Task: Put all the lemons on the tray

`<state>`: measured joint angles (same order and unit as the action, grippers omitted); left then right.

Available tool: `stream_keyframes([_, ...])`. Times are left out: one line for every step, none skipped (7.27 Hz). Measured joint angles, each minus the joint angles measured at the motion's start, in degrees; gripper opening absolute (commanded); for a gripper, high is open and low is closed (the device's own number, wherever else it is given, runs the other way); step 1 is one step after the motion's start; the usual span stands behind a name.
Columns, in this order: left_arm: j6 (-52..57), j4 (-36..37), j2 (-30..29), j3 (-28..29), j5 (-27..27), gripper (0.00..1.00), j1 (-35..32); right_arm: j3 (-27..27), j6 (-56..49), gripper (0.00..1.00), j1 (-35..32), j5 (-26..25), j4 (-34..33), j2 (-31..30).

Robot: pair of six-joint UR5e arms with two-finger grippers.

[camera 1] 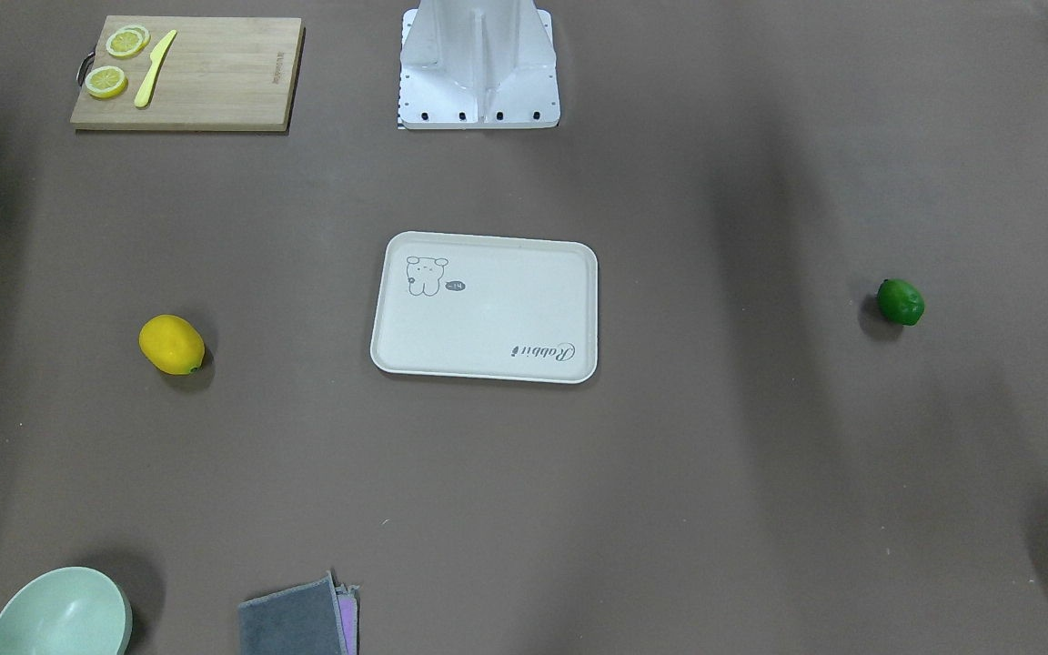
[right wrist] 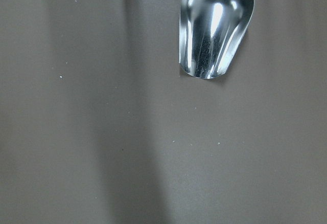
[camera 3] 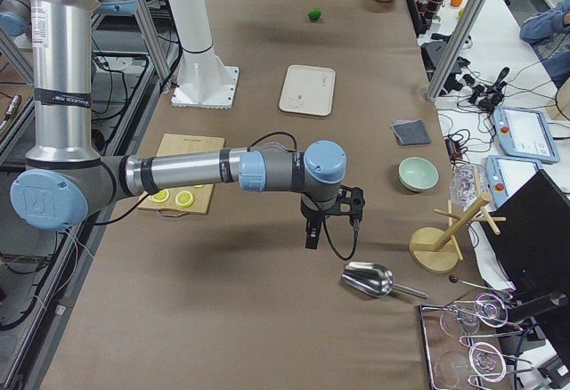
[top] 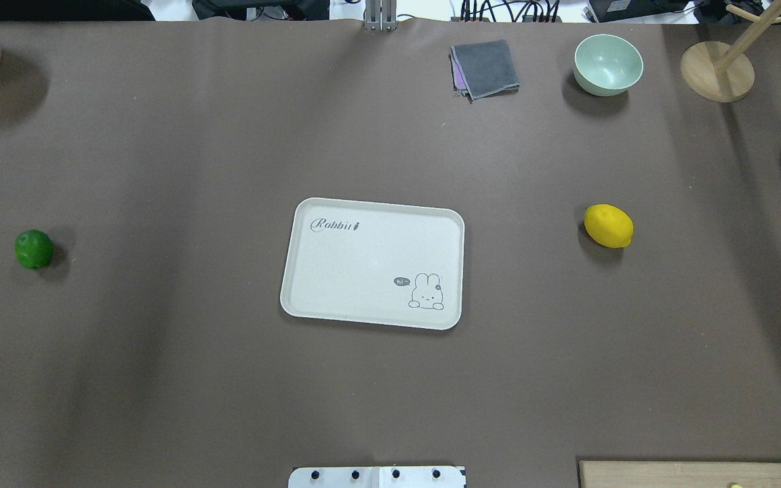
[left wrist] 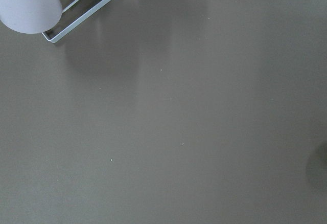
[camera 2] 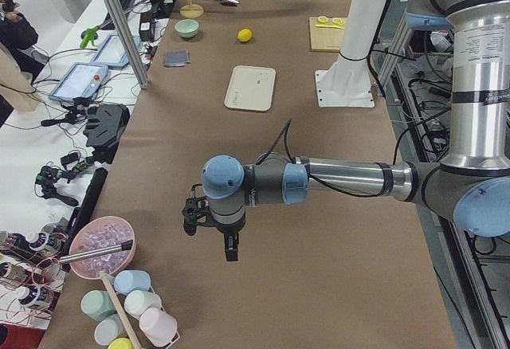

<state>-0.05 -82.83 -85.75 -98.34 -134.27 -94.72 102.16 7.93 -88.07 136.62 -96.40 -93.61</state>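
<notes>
A: Yellow lemon [camera 1: 171, 344]: we log it on the brown table [camera 1: 670, 473], left-centre of the front-facing view, on its side, well apart from the tray [camera 1: 497, 318].

B: Agreed. Green lemon [camera 1: 901, 302]?

A: Right-centre of the same view, also on the table, well apart from the tray on the other side. The tray sits mid-frame between the two fruits, cartoon drawing at its upper left, "Rabbit" script at its lower right.

B: Noted. Left gripper [camera 2: 231, 249]?

A: We get it only in the left side view, lower centre, pointing down over the table, near a pink bowl [camera 2: 102, 245]. Wide or narrow, we cannot tell. Its wrist camera gives us brown table and pale cups [left wrist: 28, 1] at the upper left.

B: Right gripper [camera 3: 312, 234]?

A: Only in the right side view, mid-frame, pointing down, near a metal scoop [camera 3: 368, 279]. We cannot tell its opening either. Its wrist camera shows that scoop at the top of the frame.

B: Rest?

A: Wooden cutting board [camera 1: 215, 82] at the upper left of the front-facing view, with lemon slices [camera 1: 126, 42] and a yellow knife [camera 1: 155, 68] on it. Pale green bowl [camera 1: 60, 614] at the lower left. Folded gray cloth [camera 1: 292, 619] at the bottom edge, right of the bowl.
</notes>
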Motion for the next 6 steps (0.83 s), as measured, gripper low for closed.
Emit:
stream_keyframes([-0.1,0.1,0.0,-0.1,0.0,0.98,0.0,0.0,0.1,1.00,0.0,0.0,0.0,0.0])
stream_keyframes([-0.7,0.2,-0.2,0.1,-0.1,0.96,0.1,0.0,0.1,1.00,0.0,0.0,0.0,-0.1])
stream_keyframes([-2.5,0.1,-0.6,0.3,-0.1,0.96,0.6,0.0,0.2,1.00,0.3,0.1,0.0,0.0])
stream_keyframes([-6.0,-0.1,-1.3,0.2,-0.2,0.97,2.1,0.2,0.6,1.00,0.9,0.1,0.1,0.3])
stream_keyframes([-11.6,-0.6,-2.5,-0.1,-0.4,0.97,4.9,0.7,2.0,1.00,2.2,0.3,0.1,0.8])
stream_keyframes([-17.9,-2.0,-3.6,-0.8,-0.6,0.97,8.8,1.0,4.1,1.00,3.7,0.8,0.1,1.9])
